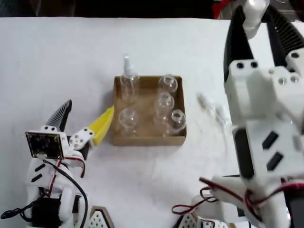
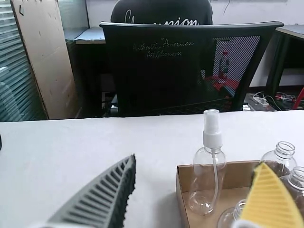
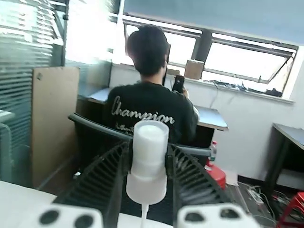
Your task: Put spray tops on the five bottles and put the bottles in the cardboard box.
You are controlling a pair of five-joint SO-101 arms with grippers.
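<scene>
White spray top (image 3: 148, 159) sits clamped in the right hand (image 3: 148, 151); overhead, left hand (image 1: 90, 107) gapes beside the cardboard box (image 1: 149, 140).

High view: a fixed overhead camera looks steeply down on the white counter (image 1: 57, 52), with the cardboard box (image 1: 142, 139) near frame centre. The right arm (image 1: 266, 118) stands close under the lens and looms large at the right of the frame. The left pincer (image 1: 89, 108) sits at lower left.

Left wrist view: low over the counter, looking level across it between its spread fingers (image 2: 104, 199) toward a black chair (image 2: 190, 66). It shares the box and the capped bottle (image 2: 209, 166) with the high view.

Right wrist view: held high, facing the same chair, with the right pincer (image 3: 147, 152) clasping a spray top (image 3: 149, 137) close before the lens.
</scene>
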